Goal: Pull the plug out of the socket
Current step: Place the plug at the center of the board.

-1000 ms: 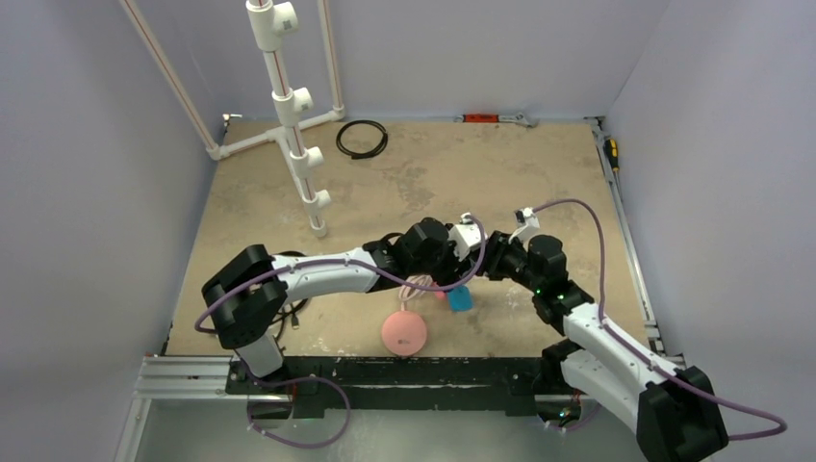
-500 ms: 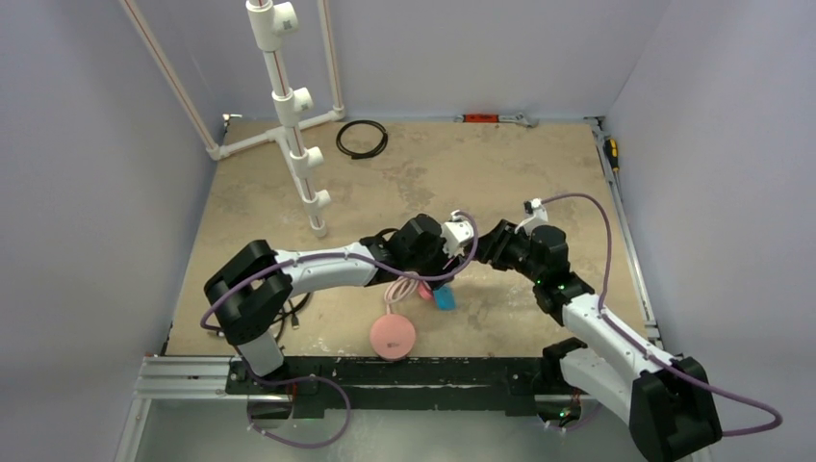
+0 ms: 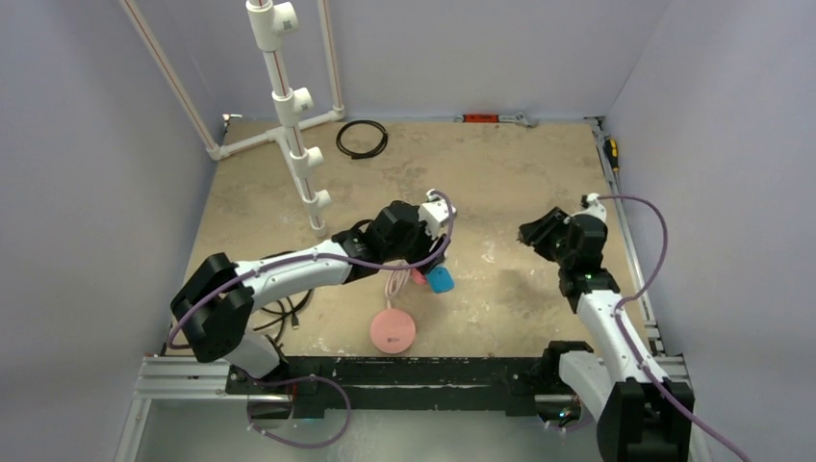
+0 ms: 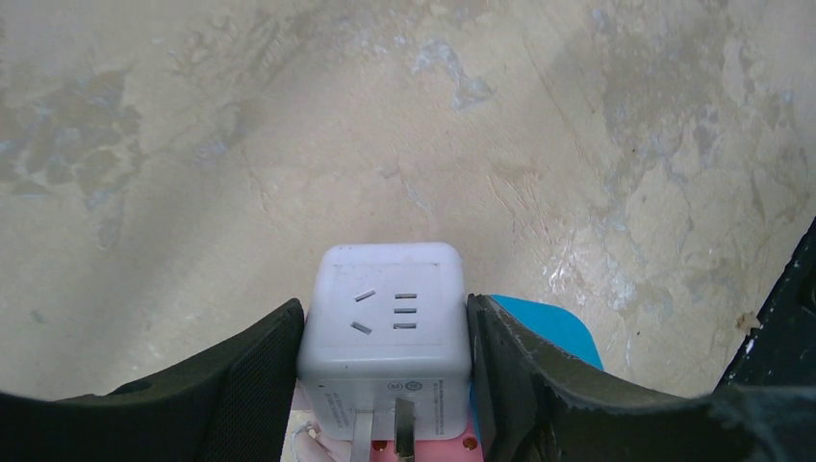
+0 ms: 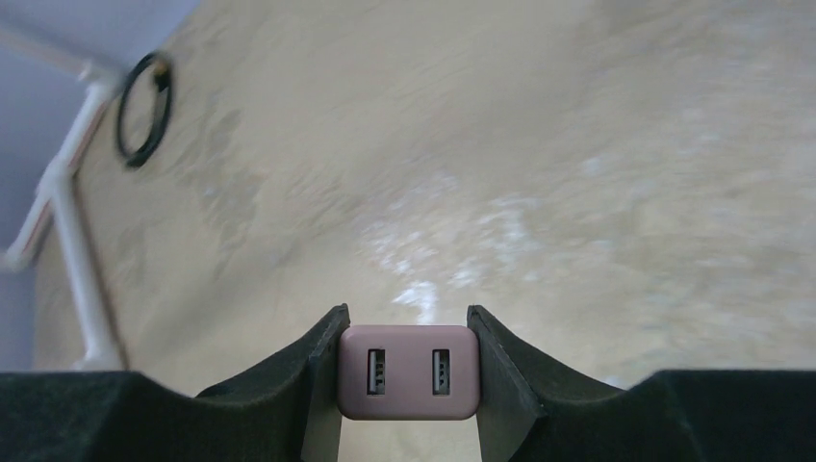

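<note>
While the left fingers [image 4: 241,375] are clamping the white plastic cube socket [image 4: 390,327] just beyond the flat round pink disc [image 3: 393,330], the right fingers [image 5: 322,385] are gripping the pink two-port plug [image 5: 408,372] well to the right of that disc. The unplugging is looking done, and the next move is calling for a gentle set-down.

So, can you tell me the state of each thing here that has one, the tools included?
socket, clamped in the left tool, visible slots empty.
plug, clamped in the right tool, off the socket, both USB ports empty.
left tool, shut on the socket.
right tool, shut on the plug.
pink disc, lying flat, untouched.
black cable, coiled, untouched.
</note>
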